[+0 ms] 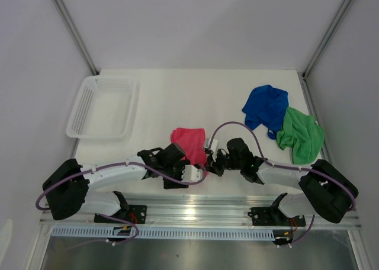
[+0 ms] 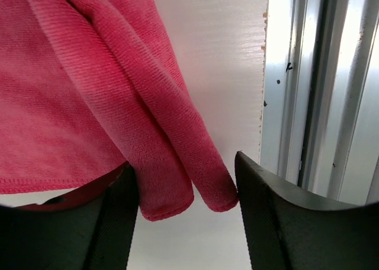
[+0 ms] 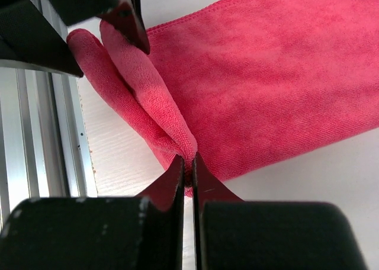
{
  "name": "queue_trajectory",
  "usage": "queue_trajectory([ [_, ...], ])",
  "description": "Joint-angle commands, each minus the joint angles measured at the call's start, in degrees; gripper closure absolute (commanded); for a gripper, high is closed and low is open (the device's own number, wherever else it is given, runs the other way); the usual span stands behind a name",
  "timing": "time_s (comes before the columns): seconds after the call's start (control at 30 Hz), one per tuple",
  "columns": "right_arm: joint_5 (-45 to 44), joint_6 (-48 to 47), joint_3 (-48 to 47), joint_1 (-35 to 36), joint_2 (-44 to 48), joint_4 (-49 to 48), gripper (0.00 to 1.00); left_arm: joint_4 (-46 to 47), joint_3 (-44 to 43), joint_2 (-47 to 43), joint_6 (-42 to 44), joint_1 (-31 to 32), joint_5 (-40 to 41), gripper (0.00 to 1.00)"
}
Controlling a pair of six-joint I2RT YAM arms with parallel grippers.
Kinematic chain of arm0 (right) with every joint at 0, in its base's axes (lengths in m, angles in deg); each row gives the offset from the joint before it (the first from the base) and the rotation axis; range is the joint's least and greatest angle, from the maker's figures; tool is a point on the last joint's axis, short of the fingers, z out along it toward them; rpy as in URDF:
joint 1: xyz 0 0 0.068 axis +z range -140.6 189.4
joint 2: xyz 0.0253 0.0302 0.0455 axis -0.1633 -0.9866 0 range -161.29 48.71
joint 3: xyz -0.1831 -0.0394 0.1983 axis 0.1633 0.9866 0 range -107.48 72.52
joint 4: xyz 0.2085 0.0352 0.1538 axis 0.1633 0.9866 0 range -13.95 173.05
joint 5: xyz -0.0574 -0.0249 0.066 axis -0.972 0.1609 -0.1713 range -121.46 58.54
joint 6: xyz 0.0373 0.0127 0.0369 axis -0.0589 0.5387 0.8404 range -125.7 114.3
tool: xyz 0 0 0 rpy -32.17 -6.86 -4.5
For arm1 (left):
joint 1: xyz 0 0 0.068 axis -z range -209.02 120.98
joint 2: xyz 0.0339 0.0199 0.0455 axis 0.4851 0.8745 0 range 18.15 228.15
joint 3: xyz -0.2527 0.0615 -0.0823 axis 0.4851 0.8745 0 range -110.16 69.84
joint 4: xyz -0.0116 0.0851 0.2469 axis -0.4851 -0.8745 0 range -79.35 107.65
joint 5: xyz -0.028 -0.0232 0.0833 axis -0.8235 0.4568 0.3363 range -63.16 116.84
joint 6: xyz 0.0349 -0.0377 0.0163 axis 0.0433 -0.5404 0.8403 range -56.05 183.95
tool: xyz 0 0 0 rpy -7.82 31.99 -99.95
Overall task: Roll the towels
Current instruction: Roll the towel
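Near the far left corner of the table (image 1: pixel 177 92) sits a white plastic mesh basket (image 1: pixel 100 107). By the middle of the near edge, the left tool (image 2: pixel 186 222) has its jaws apart around a doubled-over corner of the pink-red microfibre towel (image 1: pixel 188 141), which lies partly flat just beyond the arms. The fold sits between the fingers without being squeezed. The right tool (image 3: pixel 190 163) is clamped tight on the same towel's edge, drawing it up into a ridge. Toward the right edge, the royal blue microfibre towel (image 1: pixel 266 107) and the bright green microfibre towel (image 1: pixel 302 137) lie crumpled and touching each other. By my reading the task has barely begun: no towel is rolled, the pink-red one is only gathered at one edge, and the other two look untouched.
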Motion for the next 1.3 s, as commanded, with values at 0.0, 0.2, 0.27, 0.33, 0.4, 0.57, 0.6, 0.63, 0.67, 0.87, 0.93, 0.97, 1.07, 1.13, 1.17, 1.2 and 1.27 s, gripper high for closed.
queue_trajectory([
  [0.0,0.4,0.9,0.1,-0.4,0.8,-3.0,1.00,4.1,1.6,-1.4,-1.8,2.4,4.6,0.37],
  [0.2,0.4,0.9,0.6,-0.5,1.8,-2.1,1.00,2.8,1.3,-2.8,-3.2,2.8,6.5,0.74],
  [0.27,0.6,0.6,0.6,-0.4,2.4,-0.9,1.00,1.2,1.0,-3.3,-3.4,2.8,6.3,0.87],
  [0.33,1.0,0.4,0.4,-0.5,2.9,-0.2,1.00,0.9,0.9,-3.5,-3.5,2.8,5.9,0.95],
  [0.4,1.2,0.5,0.2,-0.5,3.6,1.8,1.00,0.2,1.1,-3.9,-3.9,2.7,5.1,0.99],
  [0.57,2.1,0.8,0.1,0.6,6.6,8.2,1.00,-4.3,0.2,-5.7,-3.2,2.1,0.8,0.99],
  [0.6,3.2,1.0,-0.1,0.8,7.1,9.2,1.00,-5.5,0.0,-6.0,-2.5,1.6,-1.4,0.99],
  [0.63,3.9,1.4,-0.4,1.5,7.5,10.0,1.00,-7.9,-0.5,-6.3,-1.9,1.5,-2.7,0.99],
  [0.67,4.4,1.7,-0.6,1.9,7.6,11.2,1.00,-8.8,-0.8,-6.3,-1.0,1.1,-3.7,0.99],
  [0.87,4.9,3.4,-1.7,1.3,4.9,10.2,1.00,-9.8,-3.5,-2.6,0.8,-5.7,-9.2,0.96],
  [0.93,4.1,3.7,-2.8,0.6,3.1,9.6,1.00,-10.0,-5.1,-0.6,1.3,-7.8,-10.0,0.92],
  [0.97,4.1,3.8,-3.3,0.1,1.1,8.8,1.00,-10.0,-5.9,1.4,1.5,-8.2,-10.3,0.91],
  [1.07,3.8,3.7,-5.8,-0.3,-3.0,8.7,0.97,-9.7,-7.0,4.6,1.9,-9.7,-11.9,0.90],
  [1.13,3.1,4.2,-7.1,-0.6,-4.5,8.4,0.91,-9.5,-7.7,5.9,1.9,-10.3,-12.3,0.90],
  [1.17,2.0,4.4,-7.5,-0.8,-5.1,8.1,0.82,-9.5,-7.8,6.5,1.9,-10.6,-12.4,0.91],
  [1.2,1.6,4.7,-7.8,-1.3,-5.8,8.0,0.79,-9.8,-8.2,7.8,2.0,-11.4,-12.6,0.91],
  [1.27,0.6,5.6,-7.8,-2.0,-5.6,7.8,0.73,-10.6,-9.4,8.9,2.6,-12.3,-13.4,0.91],
])
